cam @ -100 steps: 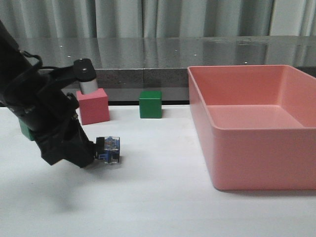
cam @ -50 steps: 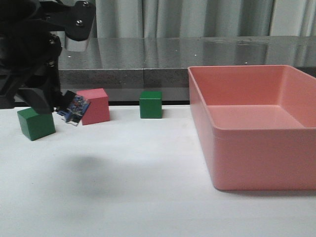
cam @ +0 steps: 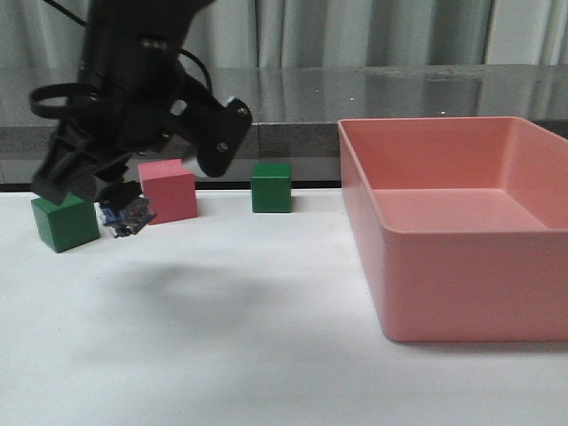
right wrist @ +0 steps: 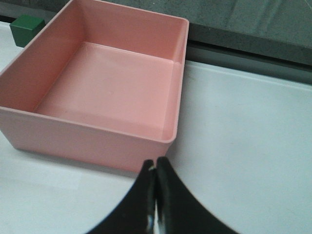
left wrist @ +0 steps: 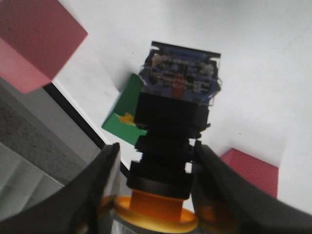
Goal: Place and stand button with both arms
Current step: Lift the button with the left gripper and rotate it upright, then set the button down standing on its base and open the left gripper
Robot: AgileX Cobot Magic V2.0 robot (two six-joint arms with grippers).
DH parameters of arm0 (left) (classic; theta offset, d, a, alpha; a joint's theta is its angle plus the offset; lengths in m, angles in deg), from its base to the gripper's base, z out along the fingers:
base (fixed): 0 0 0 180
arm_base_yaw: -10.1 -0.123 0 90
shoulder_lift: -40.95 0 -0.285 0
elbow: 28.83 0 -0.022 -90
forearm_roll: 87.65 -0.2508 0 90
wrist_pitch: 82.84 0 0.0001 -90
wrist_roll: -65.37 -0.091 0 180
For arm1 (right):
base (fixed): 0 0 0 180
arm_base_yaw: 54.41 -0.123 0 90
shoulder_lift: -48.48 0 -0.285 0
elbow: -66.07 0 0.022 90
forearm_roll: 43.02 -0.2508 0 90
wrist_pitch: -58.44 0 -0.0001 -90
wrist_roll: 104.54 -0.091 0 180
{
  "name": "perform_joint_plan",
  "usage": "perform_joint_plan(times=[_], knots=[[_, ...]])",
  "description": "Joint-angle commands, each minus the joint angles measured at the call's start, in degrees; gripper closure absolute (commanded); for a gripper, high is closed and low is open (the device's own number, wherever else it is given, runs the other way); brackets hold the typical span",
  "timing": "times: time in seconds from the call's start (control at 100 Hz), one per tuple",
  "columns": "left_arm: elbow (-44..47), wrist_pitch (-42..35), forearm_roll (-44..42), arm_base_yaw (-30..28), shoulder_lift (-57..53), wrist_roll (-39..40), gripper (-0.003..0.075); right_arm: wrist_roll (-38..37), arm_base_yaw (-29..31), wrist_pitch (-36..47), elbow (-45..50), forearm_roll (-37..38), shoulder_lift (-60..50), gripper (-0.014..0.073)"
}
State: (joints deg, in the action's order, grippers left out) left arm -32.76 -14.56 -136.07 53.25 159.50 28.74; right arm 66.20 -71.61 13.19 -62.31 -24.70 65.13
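Button [left wrist: 175, 126] sits clamped by its black body in your left gripper [cam: 114, 202], yellow cap back between the fingers [left wrist: 95, 195], blue and clear base leading. In the front view it hangs clear of the table [cam: 266, 337], between the green cube [cam: 65, 222] at 9 o'clock and the pink cube [cam: 168, 190] at 2 o'clock. Steer it to open table away from both cubes, turn the base downward, lower until it sits flat, then let go. Your right gripper [right wrist: 155, 195] is closed on nothing beside the pink bin [right wrist: 180, 63]; bring it over as a steadying support if the button tips
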Motion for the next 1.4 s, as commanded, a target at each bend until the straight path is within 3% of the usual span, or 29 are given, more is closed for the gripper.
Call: perform_joint_plan(times=[0.0,0.18,0.61,1.39], knots=[[-3.01,4.86,-4.20,1.92,-0.60,1.26,0.0739,-0.10,0.44,4.45,-1.28,0.90,0.68,0.0654],[-3.94,4.86,-5.47,4.07,2.64,1.26,0.0739,-0.10,0.44,4.45,-1.28,0.90,0.68,0.0654],[-3.94,4.86,-2.11,4.06,3.51,-0.18,0.0739,-0.10,0.44,3.56,-1.28,0.60,0.68,0.0654],[-3.17,4.86,-3.96,2.89,6.63,-0.81,0.0739,-0.10,0.44,2.97,-1.28,0.13,0.68,0.0654]])
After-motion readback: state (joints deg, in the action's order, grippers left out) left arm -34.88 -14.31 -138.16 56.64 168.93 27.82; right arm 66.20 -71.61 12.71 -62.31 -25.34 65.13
